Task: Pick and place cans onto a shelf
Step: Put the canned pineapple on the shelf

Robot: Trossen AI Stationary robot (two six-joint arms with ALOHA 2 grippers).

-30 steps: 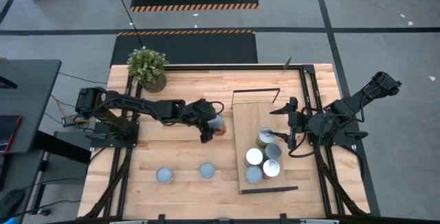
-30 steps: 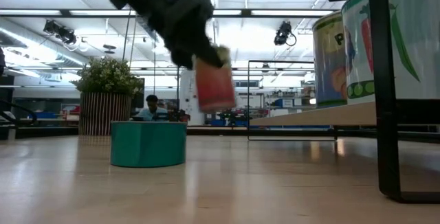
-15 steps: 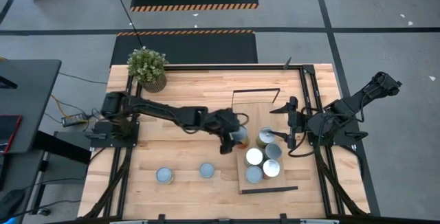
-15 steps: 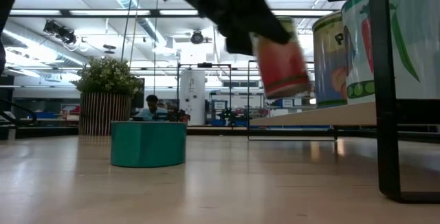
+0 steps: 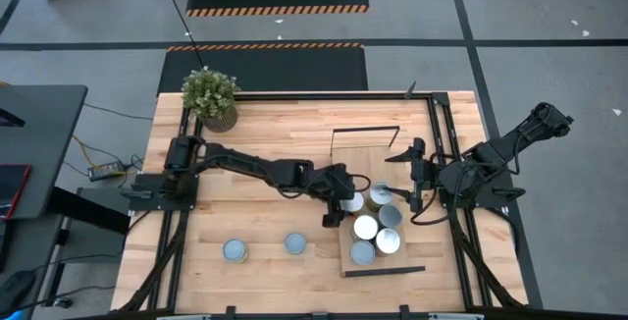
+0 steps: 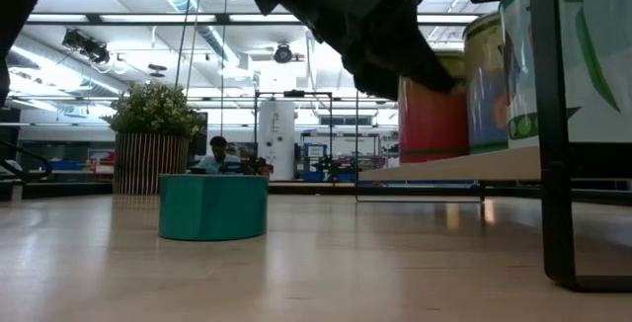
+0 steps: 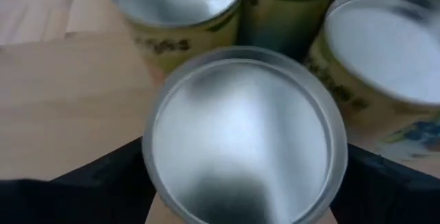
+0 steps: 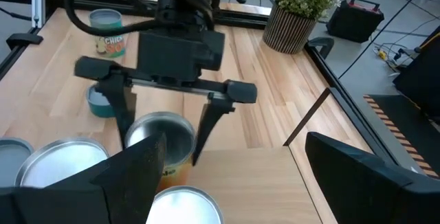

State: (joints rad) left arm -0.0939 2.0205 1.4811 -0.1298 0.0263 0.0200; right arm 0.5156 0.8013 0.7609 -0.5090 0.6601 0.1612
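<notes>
An orange-sided can with a silver top (image 5: 350,202) stands upright on the left edge of the light-wood shelf (image 5: 368,158), beside several yellow-labelled cans (image 5: 378,230). My left gripper (image 5: 343,206) reaches over from the table's left, open, one finger on each side of that can (image 8: 161,131). The low view shows the can's bottom on the shelf board (image 6: 444,169). My right gripper (image 5: 400,175) waits open above the shelf's right side, touching nothing. My left gripper's fingers (image 8: 206,131) stand close beside the can's side wall, just under its top rim (image 7: 240,59), slanting down from the table's left. Whether they touch the wall I cannot tell. The can stands upright on the shelf.
Two more cans (image 5: 235,250) (image 5: 295,243) stand on the tabletop near the front edge, left of the shelf. A potted plant (image 5: 211,96) sits at the far left corner. The shelf's far half is bare wood, with a thin black frame (image 5: 365,130) at its far end.
My left gripper has carried the orange can toward the table's right, from mid-table to the shelf. The can hung tilted in the air before. Now it stands upright on the shelf's left edge beside the other cans.
</notes>
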